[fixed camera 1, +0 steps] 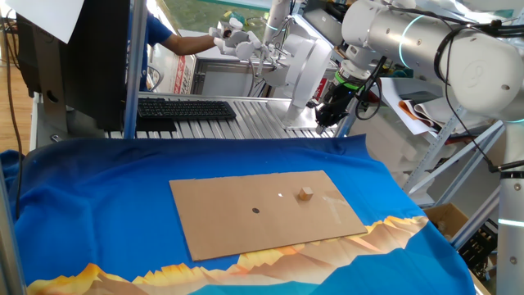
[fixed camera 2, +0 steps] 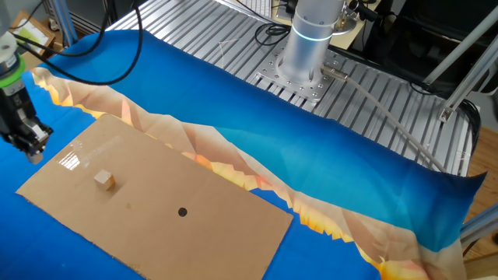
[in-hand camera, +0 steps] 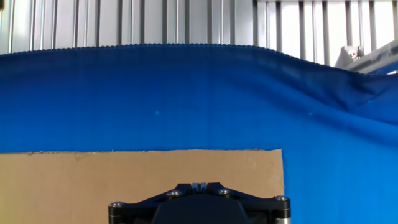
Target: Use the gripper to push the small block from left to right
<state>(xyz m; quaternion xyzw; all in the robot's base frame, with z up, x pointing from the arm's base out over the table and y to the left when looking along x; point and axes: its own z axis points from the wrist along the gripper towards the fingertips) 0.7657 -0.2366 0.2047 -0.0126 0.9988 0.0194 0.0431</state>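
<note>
The small block (fixed camera 1: 306,193) is a tiny tan cube on the brown cardboard sheet (fixed camera 1: 237,225), towards its right part; it also shows in the other fixed view (fixed camera 2: 105,180). The gripper (fixed camera 1: 326,117), a black pointed tool under a green ring, hangs well above the blue cloth, beyond the sheet's far right corner and apart from the block. In the other fixed view the gripper (fixed camera 2: 33,146) is at the left edge, up and left of the block. In the hand view the gripper (in-hand camera: 199,185) has its jaws together and empty; the block is out of view there.
A small black dot (fixed camera 1: 255,210) marks the sheet left of the block. Blue cloth (fixed camera 1: 98,188) covers the table. A keyboard (fixed camera 1: 185,108) and a ribbed metal surface (fixed camera 1: 262,119) lie behind. The arm's base (fixed camera 2: 310,43) stands at the front right.
</note>
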